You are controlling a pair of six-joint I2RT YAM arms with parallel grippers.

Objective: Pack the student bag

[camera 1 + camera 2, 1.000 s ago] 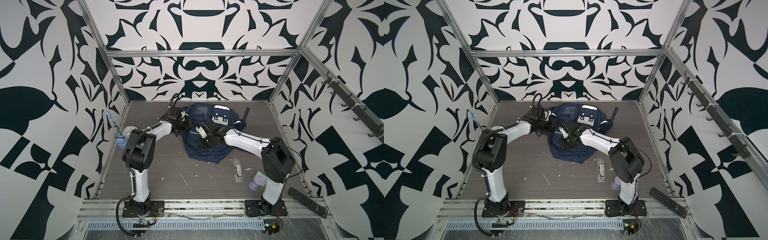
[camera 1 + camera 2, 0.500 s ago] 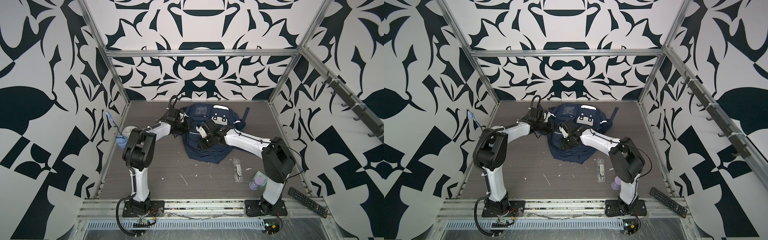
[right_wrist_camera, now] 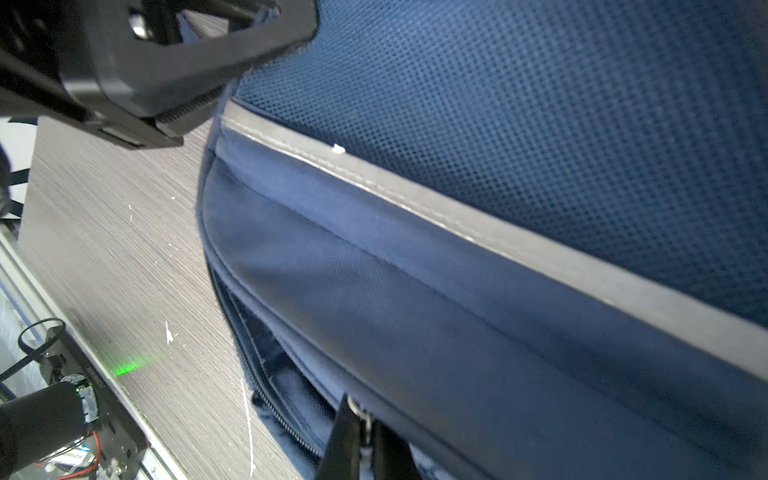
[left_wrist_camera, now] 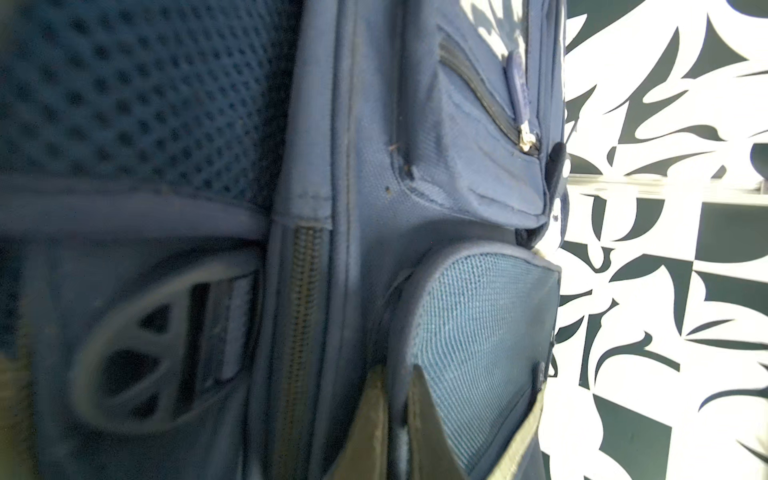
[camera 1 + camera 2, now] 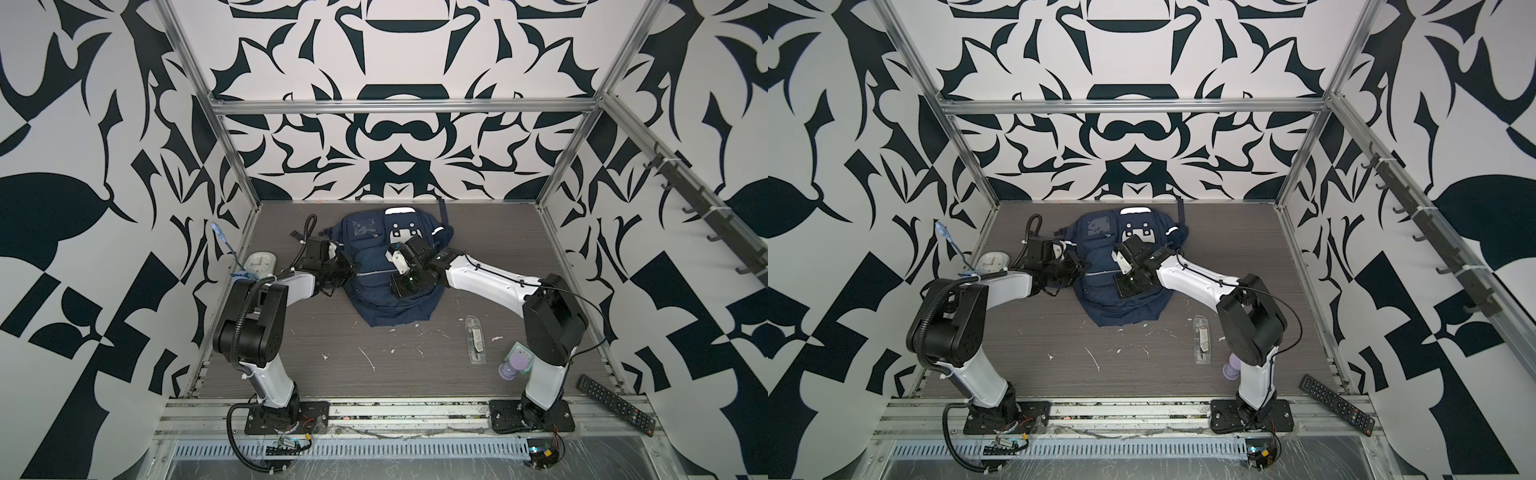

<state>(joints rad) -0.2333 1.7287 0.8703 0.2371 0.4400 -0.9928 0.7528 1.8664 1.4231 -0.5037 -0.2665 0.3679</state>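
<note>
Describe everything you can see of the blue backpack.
The student bag is navy woven fabric with mesh panels, zip pockets, grey reflective strips and a white patch with dark dots. It lies slumped, pockets up, at the far side of the grey table. The left gripper pinches the edge of a side pocket; the right gripper holds a zip pull.

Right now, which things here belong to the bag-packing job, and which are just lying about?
In the job: student bag; left claw pinching its side; right claw pinching its zip pull.

Lying about, untouched: small white clock; clear case; purple bottle; remote control. Some may be meant for packing; I cannot tell.
</note>
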